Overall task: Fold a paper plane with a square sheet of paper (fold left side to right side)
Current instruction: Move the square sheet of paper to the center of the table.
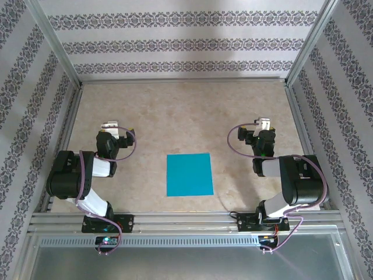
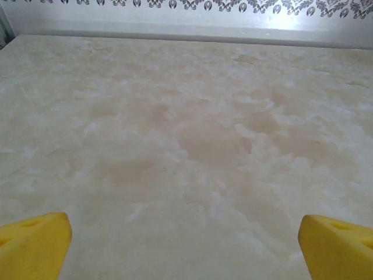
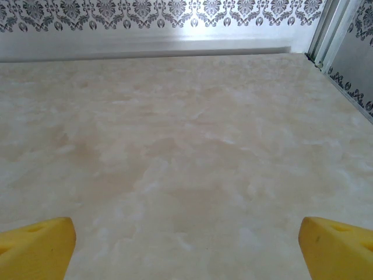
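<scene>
Nothing looks folded yet: the square sheet of paper [image 1: 189, 174] lies flat and uncreased on the table [image 1: 175, 111], near the front edge, between the two arms. The left gripper [image 2: 186, 242] and the right gripper [image 3: 186, 242] both stand wide open, holding nothing, each well apart from the sheet. By my reckoning the left-to-right fold and everything after it remain to do

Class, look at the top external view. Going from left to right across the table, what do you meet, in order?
left arm → paper → right arm
</scene>
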### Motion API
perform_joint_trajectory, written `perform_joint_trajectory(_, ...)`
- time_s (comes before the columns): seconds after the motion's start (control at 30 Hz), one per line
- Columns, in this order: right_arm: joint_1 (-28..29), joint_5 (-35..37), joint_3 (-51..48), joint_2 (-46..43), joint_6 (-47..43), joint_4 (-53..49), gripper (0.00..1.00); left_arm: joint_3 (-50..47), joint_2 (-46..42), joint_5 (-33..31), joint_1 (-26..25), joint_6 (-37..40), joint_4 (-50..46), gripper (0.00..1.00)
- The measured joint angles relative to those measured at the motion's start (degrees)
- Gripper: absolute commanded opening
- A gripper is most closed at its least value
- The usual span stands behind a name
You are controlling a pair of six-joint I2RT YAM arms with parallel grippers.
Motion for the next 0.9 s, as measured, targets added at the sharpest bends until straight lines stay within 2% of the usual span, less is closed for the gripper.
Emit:
perform_joint_trajectory(0.43,0.00,-0.04,0.02,0.00,0.02,0.00,0.98,0.15,0.00,4.02,0.00,1.51,-1.29,1.00)
perform_joint_trajectory(0.9,0.00,-0.22,0.00,0.00,0.00,0.00,0.98,0.15,0.00,4.07,0.00,1.51,-1.46,1.00)
